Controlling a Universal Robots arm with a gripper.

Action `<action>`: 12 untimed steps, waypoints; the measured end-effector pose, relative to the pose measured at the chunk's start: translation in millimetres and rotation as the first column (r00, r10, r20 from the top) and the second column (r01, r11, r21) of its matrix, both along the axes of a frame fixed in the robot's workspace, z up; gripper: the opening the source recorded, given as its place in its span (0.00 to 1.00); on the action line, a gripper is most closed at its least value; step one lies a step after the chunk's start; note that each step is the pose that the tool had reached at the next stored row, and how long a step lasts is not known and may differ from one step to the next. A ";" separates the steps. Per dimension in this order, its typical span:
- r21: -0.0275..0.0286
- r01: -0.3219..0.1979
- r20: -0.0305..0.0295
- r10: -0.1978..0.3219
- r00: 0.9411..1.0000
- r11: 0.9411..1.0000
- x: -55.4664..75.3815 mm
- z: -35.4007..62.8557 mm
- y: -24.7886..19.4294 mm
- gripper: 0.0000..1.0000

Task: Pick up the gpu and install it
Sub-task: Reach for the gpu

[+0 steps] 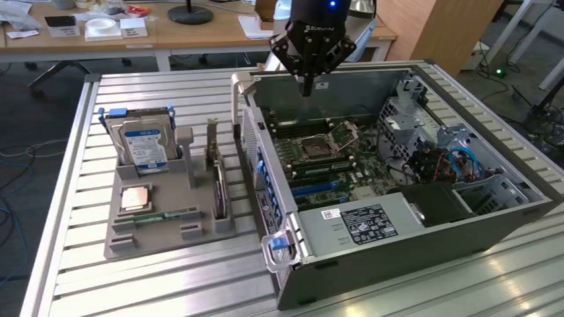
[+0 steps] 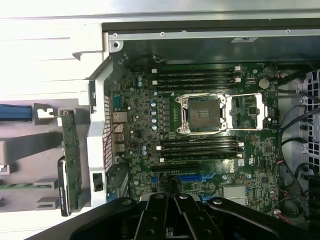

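The gpu stands on edge in a slot of the grey holder, at the exterior view's left of the open computer case. In the wrist view the gpu shows edge-on as a green board with a black cooler, beside the case's rear wall. My gripper hangs above the far end of the case, fingers pointing down, shut and holding nothing. It is well apart from the gpu. In the wrist view the gripper hovers over the motherboard, near the blue expansion slots.
A silver hard drive with a blue-white label stands at the holder's far end. A processor chip and a memory stick lie on the holder. The case holds an open CPU socket, cables and a drive cage. Desks stand behind the slatted table.
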State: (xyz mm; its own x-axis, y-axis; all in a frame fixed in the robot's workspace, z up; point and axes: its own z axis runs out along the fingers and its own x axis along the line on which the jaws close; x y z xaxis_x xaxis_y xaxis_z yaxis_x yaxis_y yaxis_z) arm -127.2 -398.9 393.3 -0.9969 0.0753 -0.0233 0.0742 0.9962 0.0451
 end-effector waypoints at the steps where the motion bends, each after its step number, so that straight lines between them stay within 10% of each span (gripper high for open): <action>1: 0.000 0.000 0.000 0.000 1.000 1.000 -1.6 0.0 0.0 0.11; 12: 0.000 0.000 0.000 0.000 1.000 1.000 -23.3 0.0 0.0 0.11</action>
